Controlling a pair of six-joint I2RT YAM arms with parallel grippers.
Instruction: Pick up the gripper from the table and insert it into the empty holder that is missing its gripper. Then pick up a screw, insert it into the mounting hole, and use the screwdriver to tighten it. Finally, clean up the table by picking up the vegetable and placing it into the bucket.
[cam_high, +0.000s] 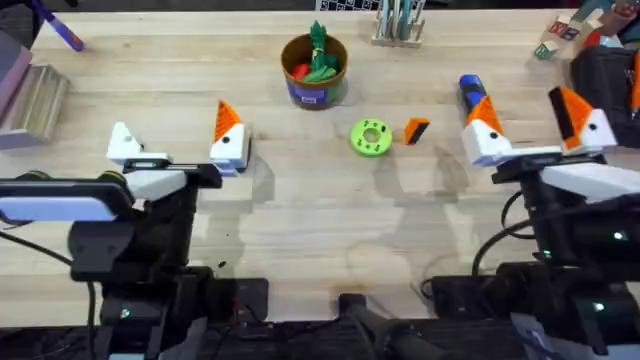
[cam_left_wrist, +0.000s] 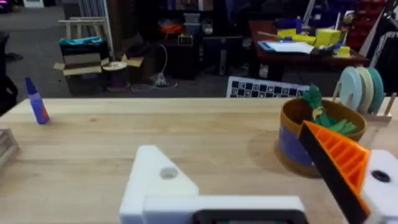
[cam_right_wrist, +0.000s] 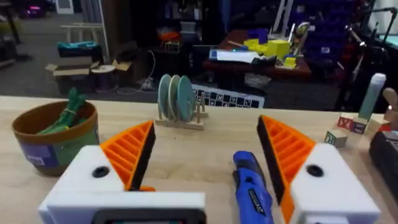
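The small orange gripper (cam_high: 415, 130) lies on the table beside a green disc (cam_high: 371, 137). My left gripper (cam_high: 173, 125) is open; its left side is the bare white holder (cam_high: 121, 142) (cam_left_wrist: 158, 180), and its right finger (cam_left_wrist: 339, 162) carries an orange wedge. My right gripper (cam_high: 525, 110) (cam_right_wrist: 205, 155) is open and holds nothing, with both orange fingers in place. The blue screwdriver (cam_high: 470, 90) (cam_right_wrist: 252, 183) lies just beyond and between its fingers. The bucket (cam_high: 314, 88) (cam_left_wrist: 292, 146) (cam_right_wrist: 56, 140) stands at the far centre, with the green vegetable (cam_high: 320, 50) (cam_left_wrist: 317, 109) (cam_right_wrist: 68, 112) sticking out of it. The screw is too small to tell.
A purple bottle (cam_high: 60, 30) (cam_left_wrist: 36, 102) stands at the far left and a grey stack (cam_high: 35, 100) at the left edge. A rack of discs (cam_high: 398, 25) (cam_right_wrist: 177, 99) sits at the back. Toy blocks (cam_high: 560, 35) and a dark bag (cam_high: 605, 70) are at the far right.
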